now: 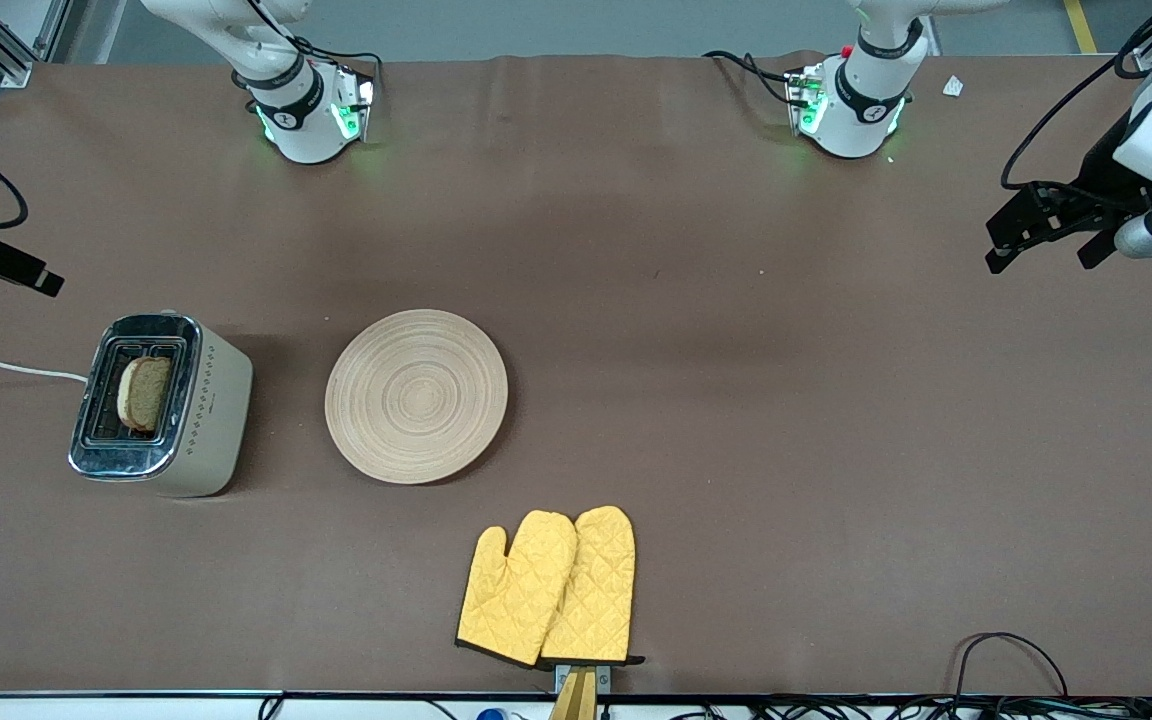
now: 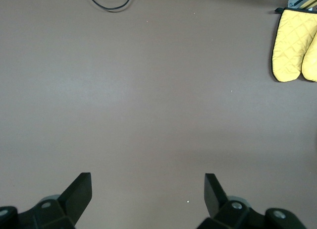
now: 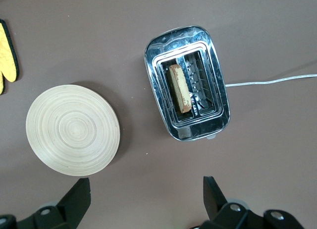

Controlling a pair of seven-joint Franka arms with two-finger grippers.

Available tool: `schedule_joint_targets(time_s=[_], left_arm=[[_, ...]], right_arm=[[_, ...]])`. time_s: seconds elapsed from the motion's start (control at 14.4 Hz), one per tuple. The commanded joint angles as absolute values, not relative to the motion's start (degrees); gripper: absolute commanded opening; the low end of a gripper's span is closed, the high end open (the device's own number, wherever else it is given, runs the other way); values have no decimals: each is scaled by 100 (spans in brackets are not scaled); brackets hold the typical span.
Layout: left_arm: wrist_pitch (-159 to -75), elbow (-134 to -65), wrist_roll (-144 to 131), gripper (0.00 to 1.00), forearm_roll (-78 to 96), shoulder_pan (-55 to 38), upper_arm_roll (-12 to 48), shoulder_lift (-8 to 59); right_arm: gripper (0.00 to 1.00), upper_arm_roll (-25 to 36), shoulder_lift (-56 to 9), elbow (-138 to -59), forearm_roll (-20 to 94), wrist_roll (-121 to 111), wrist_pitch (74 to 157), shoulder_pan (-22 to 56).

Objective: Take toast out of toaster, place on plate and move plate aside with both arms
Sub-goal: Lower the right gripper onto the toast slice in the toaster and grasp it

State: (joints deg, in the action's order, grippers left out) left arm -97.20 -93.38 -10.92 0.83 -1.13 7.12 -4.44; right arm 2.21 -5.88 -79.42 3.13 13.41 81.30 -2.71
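A brown-crusted slice of toast (image 1: 145, 393) stands in the chrome toaster (image 1: 161, 405), the round beige wooden plate (image 1: 416, 395) at its 3 o'clock; the left gripper (image 2: 147, 190) and right gripper (image 3: 146, 193) hover spread, holding nothing.

1. The left gripper (image 1: 1041, 243) hangs over the table (image 1: 736, 400) at the left arm's end, fingers spread apart.
2. The right gripper (image 3: 146, 197) hangs over the same table at the right arm's end, fingers also spread.

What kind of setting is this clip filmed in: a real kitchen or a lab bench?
Most likely a lab bench staged as a kitchen: a brown-covered table with bare cables along its edge, a toaster holding the toast, a plate and oven mitts. The left gripper and right gripper hang open.
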Motion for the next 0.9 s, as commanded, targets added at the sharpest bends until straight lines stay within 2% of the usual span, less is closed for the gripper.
schedule_joint_targets(time_s=[0.0, 0.83], left_arm=[[-9519, -9193, -1142, 100, -35, -79, 756, -421], [-9413, -9149, -1169, 100, -185, -97, 773, -360]], right_arm=[[100, 229, -501, -8068, 396, 1283, 8174, -281], [100, 246, -536, -8235, 396, 1231, 8367, -351]])
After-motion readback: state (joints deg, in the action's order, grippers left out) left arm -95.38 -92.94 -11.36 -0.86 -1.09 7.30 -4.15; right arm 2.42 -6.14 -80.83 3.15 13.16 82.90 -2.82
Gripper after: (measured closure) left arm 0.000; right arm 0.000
